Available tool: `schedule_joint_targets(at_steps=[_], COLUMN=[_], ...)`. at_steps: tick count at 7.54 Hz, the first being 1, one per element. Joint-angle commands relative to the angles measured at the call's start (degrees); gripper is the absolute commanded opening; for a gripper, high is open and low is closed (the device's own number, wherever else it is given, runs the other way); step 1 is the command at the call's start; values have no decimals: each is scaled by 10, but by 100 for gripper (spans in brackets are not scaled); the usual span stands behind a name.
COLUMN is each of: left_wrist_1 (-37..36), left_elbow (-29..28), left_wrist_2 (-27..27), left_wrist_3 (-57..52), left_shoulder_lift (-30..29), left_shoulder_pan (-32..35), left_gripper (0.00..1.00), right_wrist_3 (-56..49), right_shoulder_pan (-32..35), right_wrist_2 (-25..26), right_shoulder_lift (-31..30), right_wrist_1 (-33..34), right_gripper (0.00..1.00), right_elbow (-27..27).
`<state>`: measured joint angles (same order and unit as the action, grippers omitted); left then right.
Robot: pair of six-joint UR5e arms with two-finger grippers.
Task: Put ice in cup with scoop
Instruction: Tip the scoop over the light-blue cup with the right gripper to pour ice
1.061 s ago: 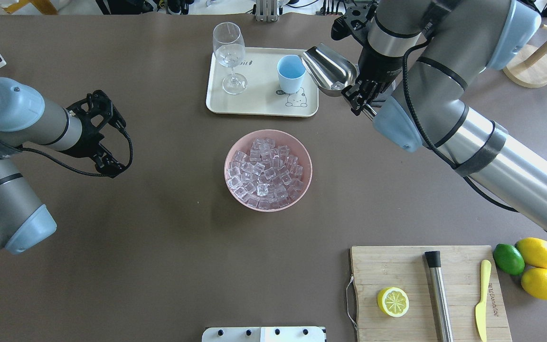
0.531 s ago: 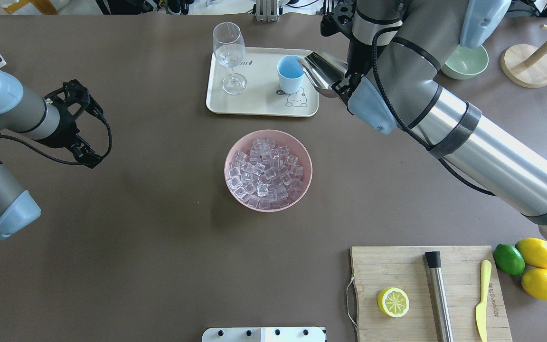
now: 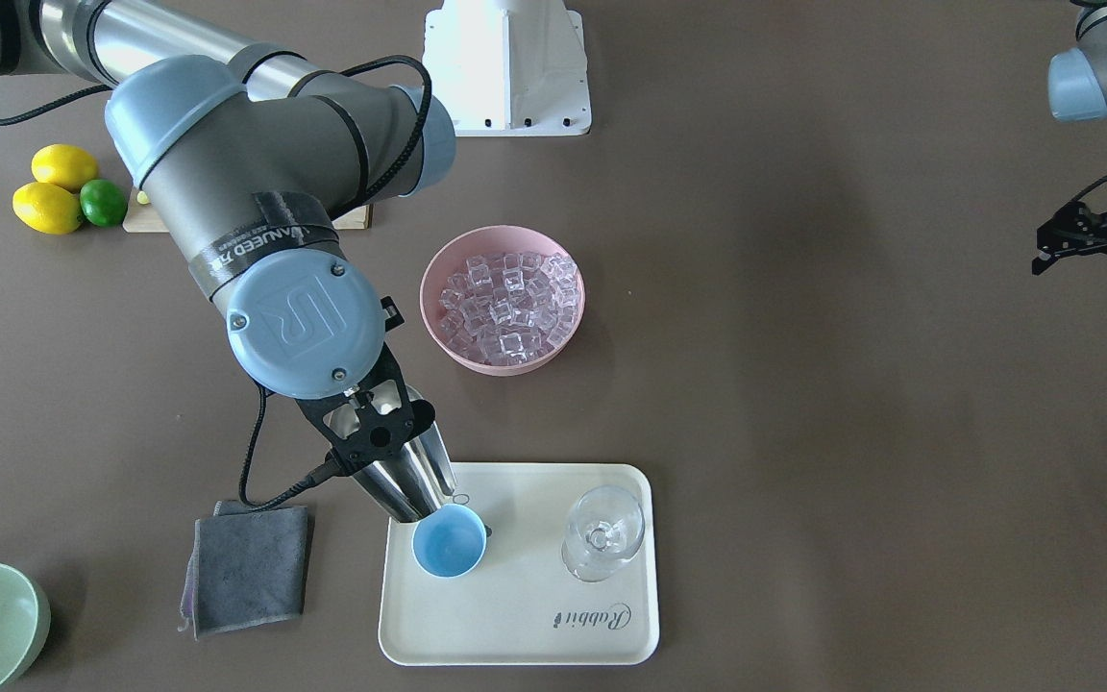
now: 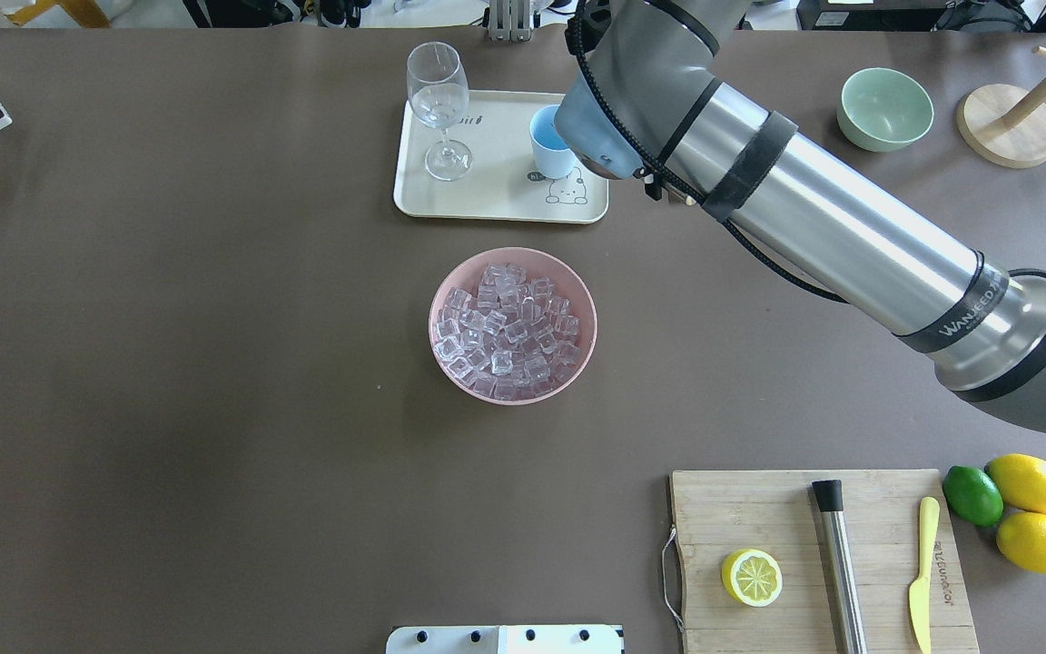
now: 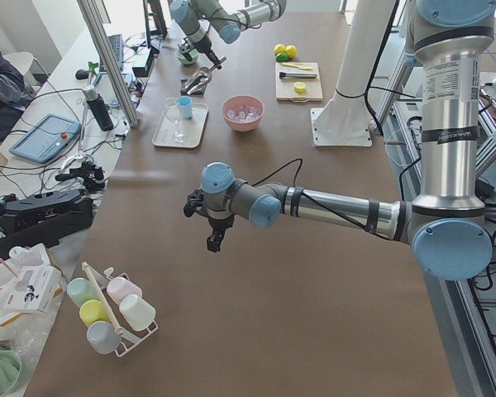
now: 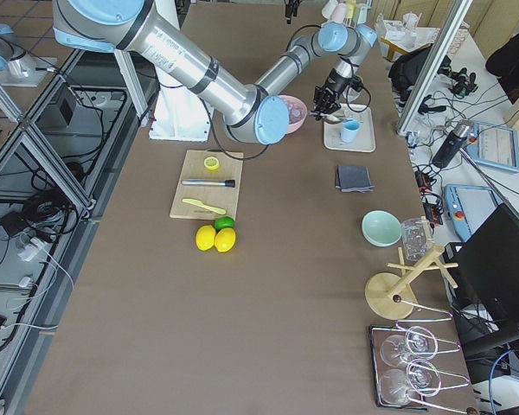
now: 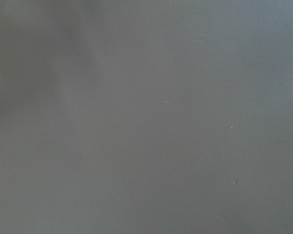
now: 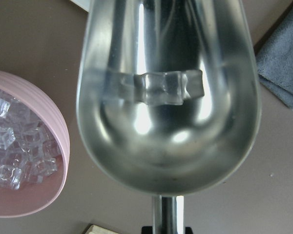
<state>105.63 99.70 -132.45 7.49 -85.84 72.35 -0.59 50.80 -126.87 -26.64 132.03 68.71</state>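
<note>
My right gripper (image 3: 373, 434) is shut on the handle of the steel scoop (image 3: 417, 473). The scoop is held nearly level, its mouth at the rim of the light-blue cup (image 3: 449, 543) on the cream tray (image 3: 515, 634). In the right wrist view a couple of clear ice cubes (image 8: 158, 87) lie across the scoop's trough (image 8: 136, 156). More ice (image 4: 509, 331) fills the pink bowl (image 4: 438, 313) at mid-table. From overhead the arm hides the scoop and part of the cup (image 4: 543, 150). My left gripper (image 3: 1080, 274) hangs open and empty far off to the side.
A wine glass (image 4: 439, 104) stands on the tray beside the cup. A grey cloth (image 3: 246, 567) and a pale green bowl (image 4: 884, 109) lie near the right arm. The cutting board (image 4: 759, 509) holds a lemon half, a steel cylinder and a yellow knife.
The right arm turned the scoop a little beside the cup. The left arm pulled back to the left, out of the overhead view.
</note>
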Motion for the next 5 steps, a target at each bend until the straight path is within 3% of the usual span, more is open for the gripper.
schedule_joint_targets(at_steps=[1,5], left_wrist_1=[-80,-111], left_elbow=[0,-1], left_wrist_2=[-59,-63], left_wrist_3=[2,2], left_shoulder_lift=[23,23], left_shoulder_pan=[101,129], left_gripper=[98,98], right_wrist_3=[-52,-93], right_shoulder_pan=[3,5], right_wrist_2=[18,36], right_shoulder_lift=[43,62], right_wrist_1=[64,98], right_gripper=[0,0], right_elbow=[-56,-75])
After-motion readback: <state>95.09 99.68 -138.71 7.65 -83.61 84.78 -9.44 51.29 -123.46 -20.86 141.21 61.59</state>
